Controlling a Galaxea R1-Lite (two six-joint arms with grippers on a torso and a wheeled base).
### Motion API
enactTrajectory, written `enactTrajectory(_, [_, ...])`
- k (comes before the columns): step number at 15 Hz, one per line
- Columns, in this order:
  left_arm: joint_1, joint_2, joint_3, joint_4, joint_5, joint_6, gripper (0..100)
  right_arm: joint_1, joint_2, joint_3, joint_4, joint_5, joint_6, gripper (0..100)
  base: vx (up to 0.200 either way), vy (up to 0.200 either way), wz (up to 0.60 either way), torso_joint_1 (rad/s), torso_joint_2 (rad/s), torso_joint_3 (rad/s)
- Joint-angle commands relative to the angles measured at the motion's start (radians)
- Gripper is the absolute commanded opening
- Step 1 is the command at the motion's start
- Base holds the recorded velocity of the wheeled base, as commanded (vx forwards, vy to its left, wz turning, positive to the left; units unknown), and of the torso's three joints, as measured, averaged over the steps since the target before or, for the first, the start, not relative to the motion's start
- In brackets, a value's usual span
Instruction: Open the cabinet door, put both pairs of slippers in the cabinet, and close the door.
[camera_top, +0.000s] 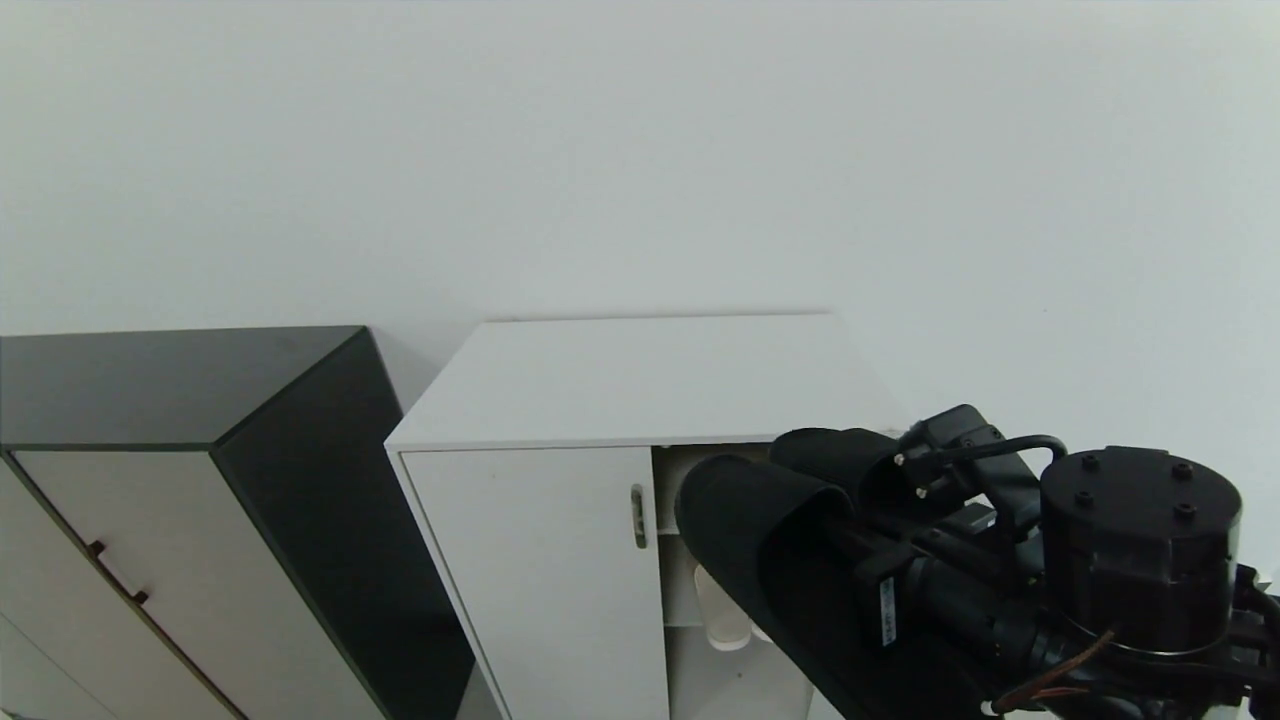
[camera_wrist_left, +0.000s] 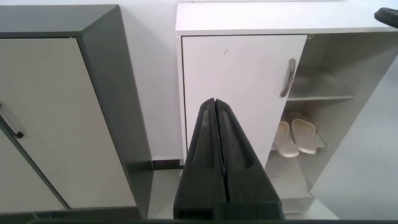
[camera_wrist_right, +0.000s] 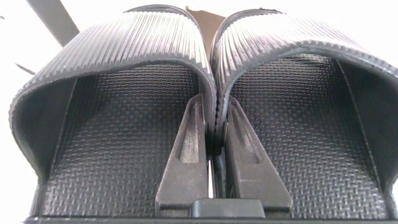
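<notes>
The white cabinet (camera_top: 620, 385) stands against the wall with its right door open and its left door (camera_top: 545, 570) closed. A pair of white slippers (camera_wrist_left: 297, 137) lies on a lower shelf inside (camera_top: 722, 612). My right gripper (camera_wrist_right: 211, 146) is shut on the pair of black slippers (camera_wrist_right: 124, 106), pinching their two inner edges together. In the head view the black slippers (camera_top: 770, 510) hang right in front of the open compartment. My left gripper (camera_wrist_left: 216, 112) is shut with nothing in it, back from the closed left door.
A dark cabinet (camera_top: 180, 400) with pale drawer fronts stands close to the left of the white one, a narrow gap between them. A plain white wall rises behind both. The white cabinet's top is bare. An upper shelf (camera_wrist_left: 317, 93) inside holds nothing.
</notes>
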Motion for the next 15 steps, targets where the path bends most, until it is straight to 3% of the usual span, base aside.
enactTrajectory(1, [-0.001, 0.000, 0.000, 0.000, 0.000, -0.001, 0, 0.001, 0.009, 0.006, 0.000, 0.001, -0.004, 0, 0.000, 0.000, 0.00, 0.000, 0.00, 0.000])
enactTrajectory(9, [-0.001, 0.000, 0.000, 0.000, 0.000, -0.001, 0, 0.000, 0.010, 0.007, -0.002, 0.014, -0.004, 0, 0.000, 0.000, 0.00, 0.000, 0.00, 0.000])
enactTrajectory(15, [-0.001, 0.000, 0.000, 0.000, 0.000, -0.001, 0, 0.000, 0.010, 0.009, 0.000, 0.014, -0.004, 0, 0.000, 0.000, 0.00, -0.177, 0.44, 0.248])
